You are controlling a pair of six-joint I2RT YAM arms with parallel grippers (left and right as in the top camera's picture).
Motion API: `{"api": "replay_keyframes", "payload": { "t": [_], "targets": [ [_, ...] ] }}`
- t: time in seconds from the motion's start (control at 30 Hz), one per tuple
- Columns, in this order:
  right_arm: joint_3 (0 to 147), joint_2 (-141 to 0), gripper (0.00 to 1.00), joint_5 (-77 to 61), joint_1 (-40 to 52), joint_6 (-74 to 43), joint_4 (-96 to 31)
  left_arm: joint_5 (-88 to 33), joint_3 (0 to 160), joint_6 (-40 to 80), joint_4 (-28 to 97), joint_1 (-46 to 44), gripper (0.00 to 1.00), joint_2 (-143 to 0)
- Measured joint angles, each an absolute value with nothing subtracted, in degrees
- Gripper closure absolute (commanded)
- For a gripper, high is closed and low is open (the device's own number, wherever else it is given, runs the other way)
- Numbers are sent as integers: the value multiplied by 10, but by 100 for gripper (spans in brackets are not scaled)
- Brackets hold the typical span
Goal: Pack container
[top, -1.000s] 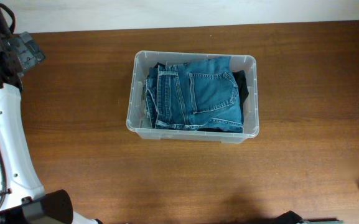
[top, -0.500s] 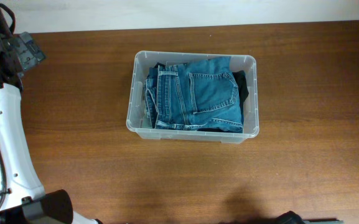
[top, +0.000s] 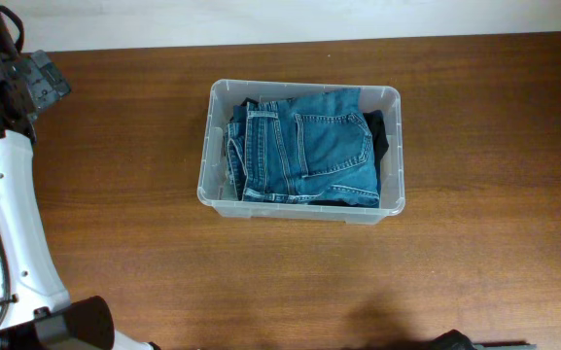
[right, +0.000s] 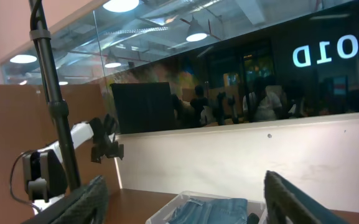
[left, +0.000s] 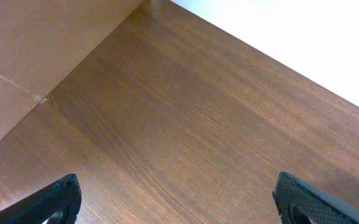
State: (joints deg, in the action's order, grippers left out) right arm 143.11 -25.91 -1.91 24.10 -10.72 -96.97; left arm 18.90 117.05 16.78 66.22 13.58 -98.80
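Observation:
The container (top: 205,156) is a clear plastic tub at the middle of the brown table. Folded blue jeans (top: 304,146) fill it, with a dark garment (top: 381,131) beside them at its right end. My left gripper (left: 179,199) is open and empty over bare table at the far left, well away from the tub. My right gripper (right: 185,199) is open and empty, raised and facing the container (right: 167,214) and the jeans (right: 210,208) from a distance. The right gripper does not show in the overhead view.
The white left arm (top: 8,194) runs down the table's left edge. A pale wall (top: 261,19) borders the table's far edge. A brown partition (left: 30,43) stands beside the left gripper. A black pole (right: 55,99) rises on the left of the right wrist view.
A dark part at the overhead view's lower right edge a second ago has gone from view. The container, the jeans and the left arm have not moved.

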Motion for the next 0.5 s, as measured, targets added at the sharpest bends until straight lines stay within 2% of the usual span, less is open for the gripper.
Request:
{"api": "replay_keyframes", "payload": {
  "t": [0.03,0.5],
  "targets": [
    [1431,-259,1,-19,241,-107,-970,189,1171,168,662,136,1,-988],
    [1431,-259,1,2,241,-107,-970,189,1171,168,662,136,1,-988]
  ]
}}
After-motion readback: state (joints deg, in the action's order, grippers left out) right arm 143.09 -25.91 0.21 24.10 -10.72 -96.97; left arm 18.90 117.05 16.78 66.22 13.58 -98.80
